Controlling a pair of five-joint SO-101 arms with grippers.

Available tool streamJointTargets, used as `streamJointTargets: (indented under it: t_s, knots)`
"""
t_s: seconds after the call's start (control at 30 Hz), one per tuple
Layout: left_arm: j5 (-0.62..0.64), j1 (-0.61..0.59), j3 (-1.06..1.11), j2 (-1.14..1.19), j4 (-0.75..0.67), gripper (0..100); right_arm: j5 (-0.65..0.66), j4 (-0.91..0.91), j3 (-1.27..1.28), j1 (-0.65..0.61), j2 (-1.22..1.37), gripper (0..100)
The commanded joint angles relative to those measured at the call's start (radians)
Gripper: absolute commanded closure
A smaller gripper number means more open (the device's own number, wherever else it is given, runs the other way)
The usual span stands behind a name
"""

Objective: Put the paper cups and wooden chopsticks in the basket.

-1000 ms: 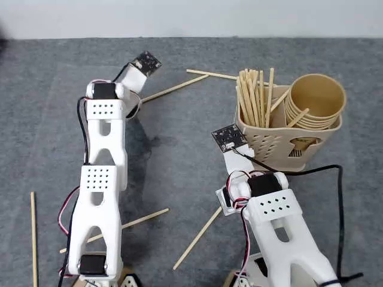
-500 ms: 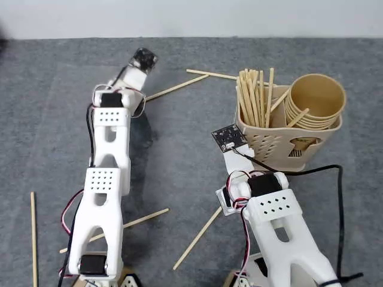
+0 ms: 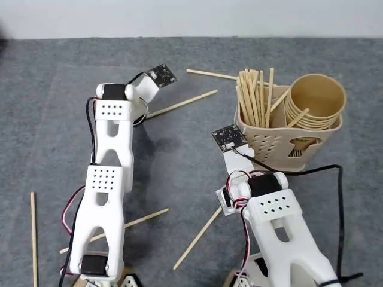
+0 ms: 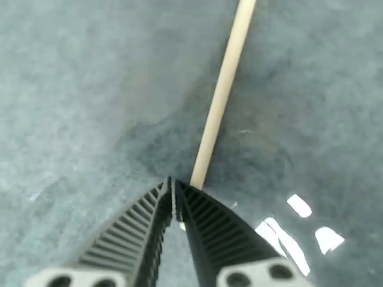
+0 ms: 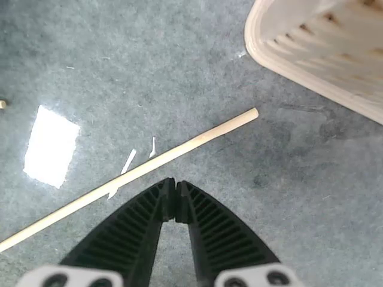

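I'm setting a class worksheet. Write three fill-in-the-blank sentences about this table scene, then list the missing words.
1. The stacked paper cups sit inside the ____.
2. The right gripper is close to a loose chopstick on the table, and its jaws are ____.
3. The basket stands nearer the ____ arm.
Missing words: basket; shut; right.
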Motion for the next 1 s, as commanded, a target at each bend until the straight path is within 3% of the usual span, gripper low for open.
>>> streamJointTargets:
  t_s: [0.0,0.37,0.47,0.57,0.97]
  knots:
    - [-0.009,0.018,0.05,-0.133,0.038,99,0.0,-0.013,-0.003,0.007,-0.022,99.0]
    - [-0.015,0.117,0.684,-0.603,0.037,98,0.0,-0.013,-0.003,0.007,-0.022,99.0]
    - [-0.018,0.135,0.78,-0.695,0.012,90,0.0,-0.013,-0.003,0.007,-0.022,99.0]
    - [-0.017,0.126,0.791,-0.7,-0.041,82,0.0,-0.012,-0.003,0.008,-0.022,99.0]
    - [-0.017,0.037,0.783,-0.446,-0.227,82,0.0,-0.012,-0.003,0.005,-0.022,99.0]
